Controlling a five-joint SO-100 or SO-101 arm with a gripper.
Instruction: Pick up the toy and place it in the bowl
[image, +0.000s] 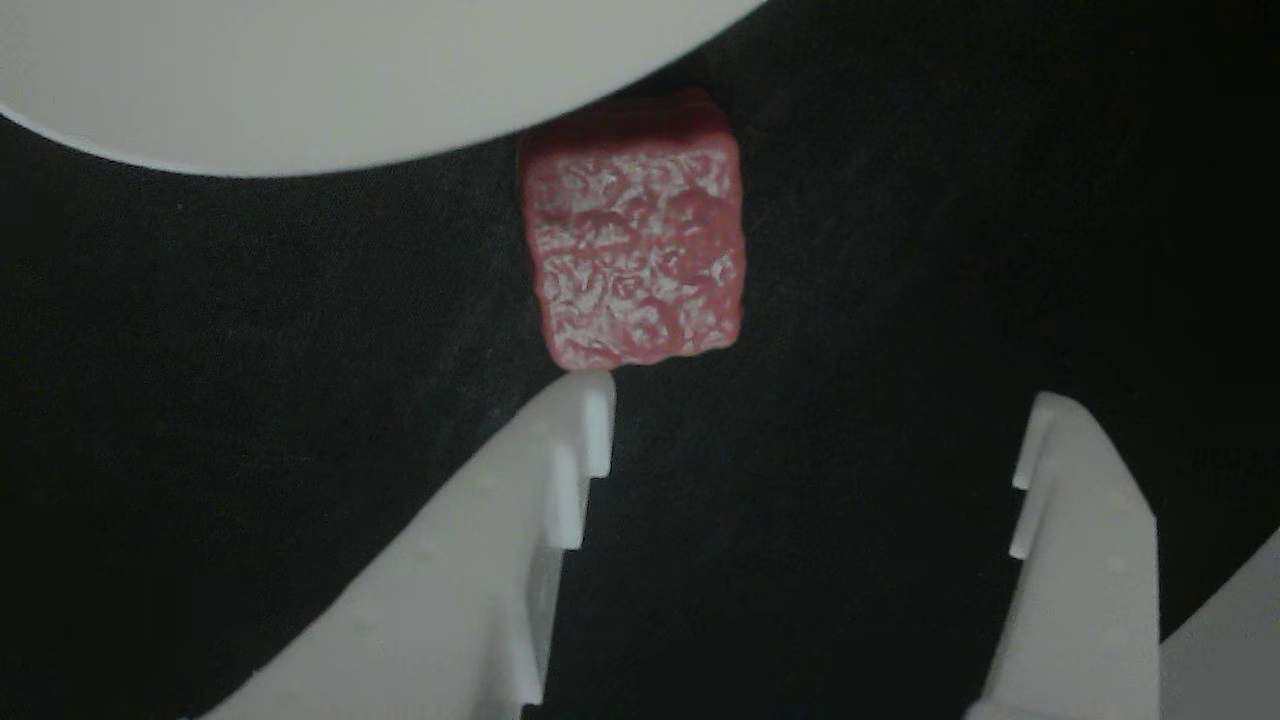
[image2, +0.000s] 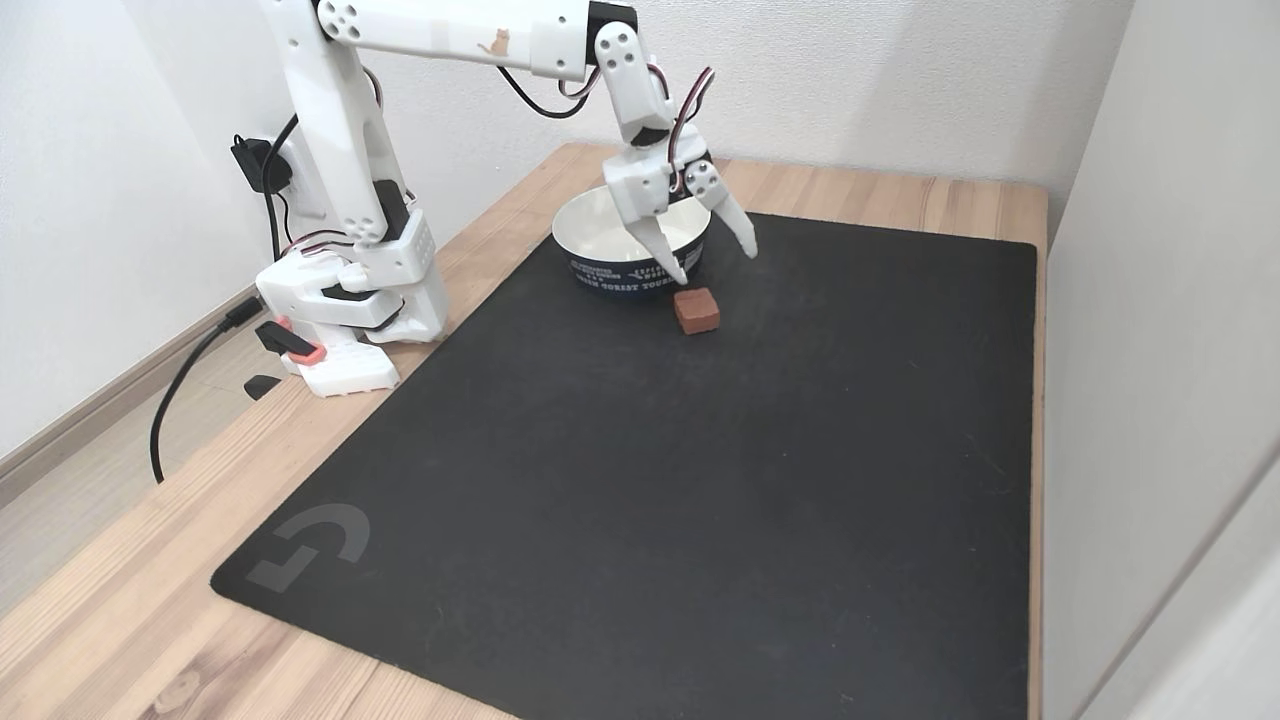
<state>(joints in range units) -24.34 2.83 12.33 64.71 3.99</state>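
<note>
Toy: small red block (image2: 696, 310) with a rough, white-speckled top, lying on the black mat (image2: 700, 500) just near-right of the bowl in the fixed view; not gripped.
Bowl: white inside, dark outer wall with lettering (image2: 625, 272), at the far edge of the mat. In the other view its pale rim (image: 300, 90) overlaps the toy's (image: 635, 230) upper-left corner.
Gripper: white two-finger gripper (image2: 716, 262), jaws part open, nothing between them, hanging above the toy and the bowl's near-right rim.
Key relation: in the other view the toy sits beyond the fingertips and off to the left; the left fingertip (image: 590, 415) points at the toy's near edge, the right finger (image: 1085, 500) stands well to the right.
Long axis: none to speak of, roughly square.
Judgement: approach stage; the opening likely needs shifting left and forward before descent, minding the rim.
</note>
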